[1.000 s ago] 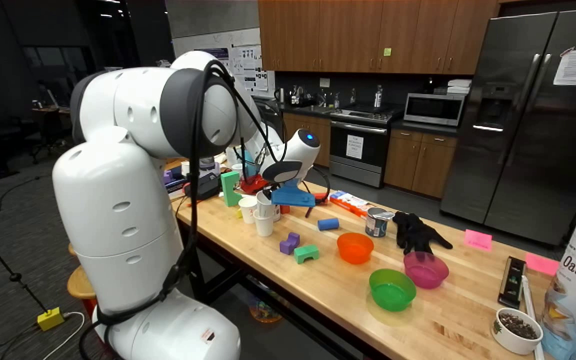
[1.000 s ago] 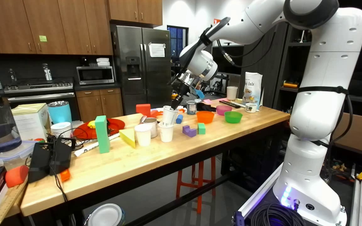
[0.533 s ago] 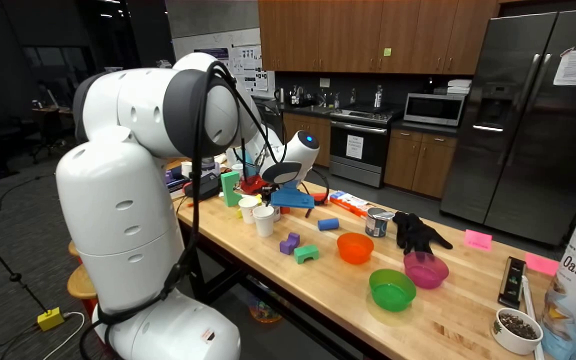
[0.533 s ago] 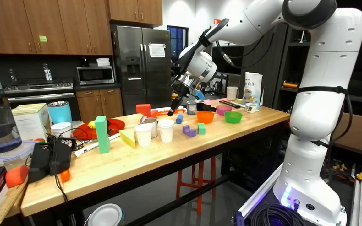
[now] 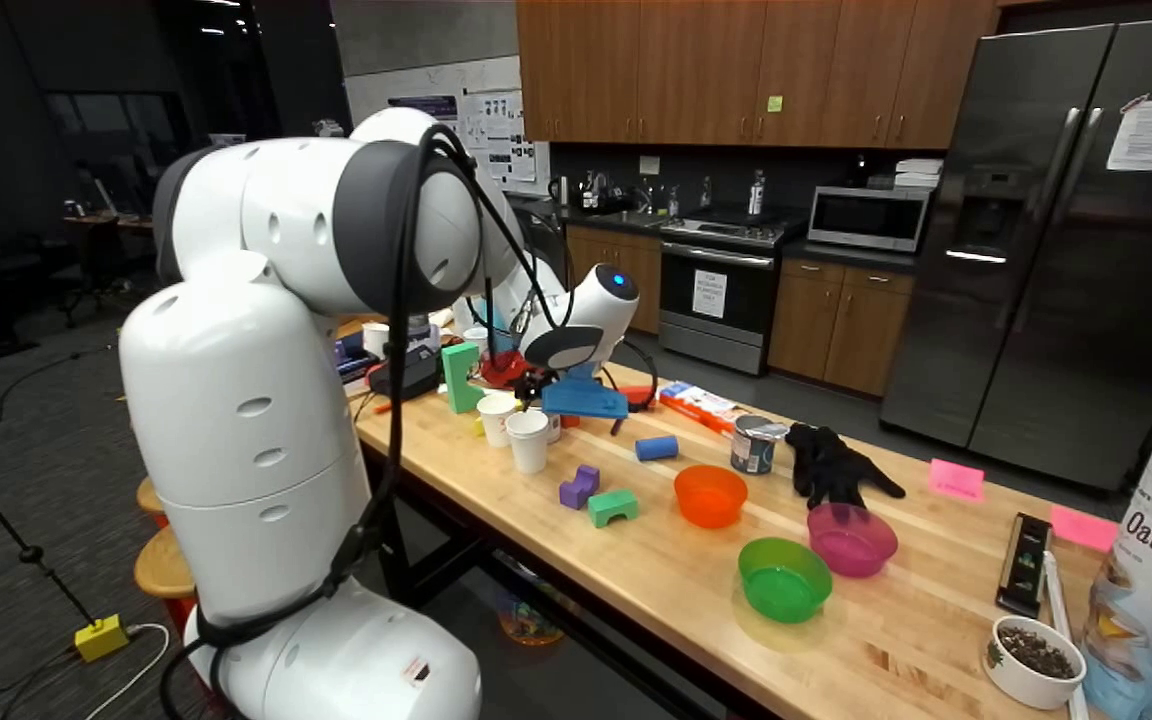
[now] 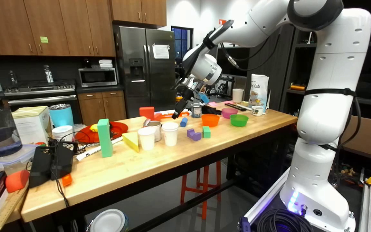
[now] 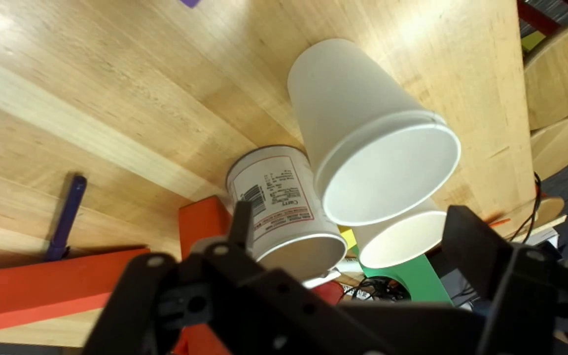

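The white cup stack point(image 7: 370, 135), two rims showing one over the other, stands upright on the surface point(image 7: 116, 98), right of centre in the wrist view. The hand point(image 7: 353, 229) fills the bottom of that view with its fingers spread wide, and the mouth of the stack appears between them. In both exterior views it shows just above the stack's rim, near the middle of the frame. A single cup point(image 7: 402, 239) stands just beside the stack, lower right in the wrist view, and a tin can point(image 7: 279, 197) with a printed label stands left of the stack, below the centre. Left of the middle in an exterior view, a yellow wedge point(image 6: 130, 140) sits just beside the single cup, with a tall green block point(image 6: 105, 138) upright farther left. A purple block point(image 6: 194, 135) and a small green block point(image 6: 206, 132) lie right of the stack, near each other. In an exterior view, an orange bowl point(image 5: 710, 502), a green bowl point(image 5: 786, 595) and a pink bowl point(image 5: 852, 550) stand right of the middle, with a white bowl point(image 5: 1028, 690) of dark bits and a bag of oats point(image 5: 1151, 590) at the lower right.
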